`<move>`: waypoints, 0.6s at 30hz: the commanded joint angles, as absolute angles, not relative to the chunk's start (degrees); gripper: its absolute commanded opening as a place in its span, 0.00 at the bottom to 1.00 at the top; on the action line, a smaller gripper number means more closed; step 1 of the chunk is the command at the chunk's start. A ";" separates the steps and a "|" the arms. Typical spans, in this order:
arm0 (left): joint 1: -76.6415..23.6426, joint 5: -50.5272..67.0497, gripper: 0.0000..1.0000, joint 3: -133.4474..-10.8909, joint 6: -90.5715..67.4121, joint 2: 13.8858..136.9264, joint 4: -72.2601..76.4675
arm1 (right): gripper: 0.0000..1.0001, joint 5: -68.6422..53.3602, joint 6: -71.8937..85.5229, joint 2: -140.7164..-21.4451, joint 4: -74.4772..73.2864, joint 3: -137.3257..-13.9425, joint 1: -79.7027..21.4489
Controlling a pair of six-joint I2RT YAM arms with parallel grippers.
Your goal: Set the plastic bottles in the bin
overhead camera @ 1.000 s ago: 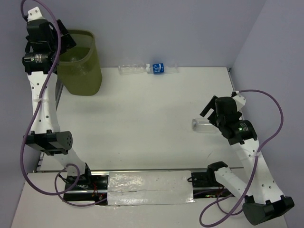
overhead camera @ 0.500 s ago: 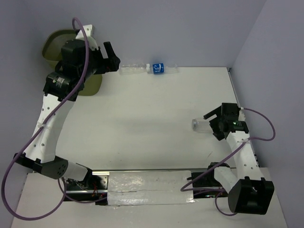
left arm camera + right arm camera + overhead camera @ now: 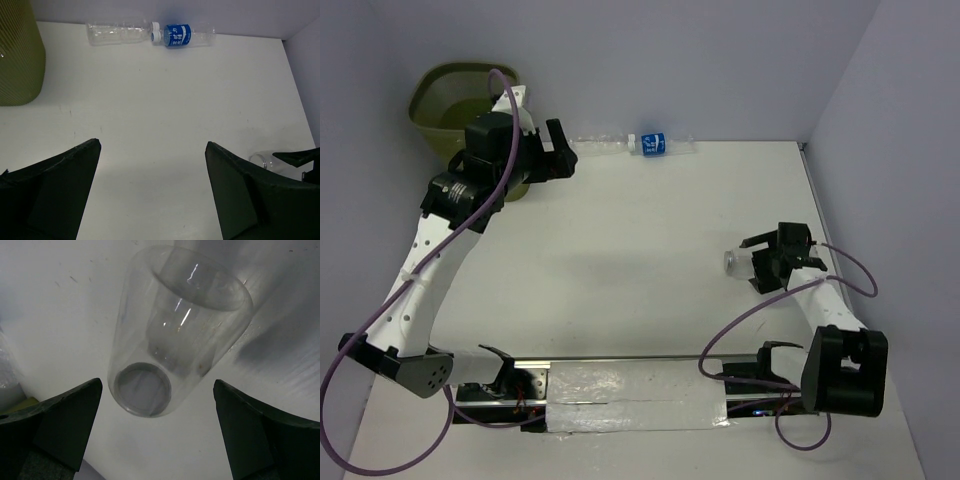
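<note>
Green bin (image 3: 432, 135) far left, left gripper (image 3: 152, 147) near it, spread and empty, plain bottle (image 3: 117, 32) and blue-labelled bottle (image 3: 182, 36) end to end by back wall, right gripper (image 3: 157, 385) spread astride a lying clear bottle (image 3: 180, 325).

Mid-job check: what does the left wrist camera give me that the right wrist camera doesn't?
Left wrist only: the bin from the side, a clear bottle and a blue-labelled bottle lying along the back wall, and the left gripper open above the table. Right wrist only: a close look at the right gripper, open, with a finger on either side of the lone bottle. Both: that lone bottle, lying on the white table.
</note>
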State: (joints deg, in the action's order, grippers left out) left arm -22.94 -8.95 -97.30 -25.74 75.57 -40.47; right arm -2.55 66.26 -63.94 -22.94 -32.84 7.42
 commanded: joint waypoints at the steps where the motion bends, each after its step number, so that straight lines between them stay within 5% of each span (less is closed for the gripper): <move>1: -23.03 -9.67 0.99 -98.79 -25.40 74.00 -37.44 | 1.00 -2.29 70.05 -66.78 -15.74 -31.64 7.82; 8: -22.94 -8.97 0.99 -97.74 -26.01 74.36 -37.97 | 0.99 -0.09 69.87 -72.68 -11.79 -31.29 7.82; 18: -22.94 -8.35 0.99 -103.53 -27.07 78.65 -41.30 | 0.61 -2.61 56.00 -67.95 -14.23 -36.55 7.56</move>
State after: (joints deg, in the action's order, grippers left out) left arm -22.94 -9.06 -99.59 -25.91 76.99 -41.36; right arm -0.95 63.22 -71.48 -14.55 -32.10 7.44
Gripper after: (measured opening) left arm 0.994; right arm 0.788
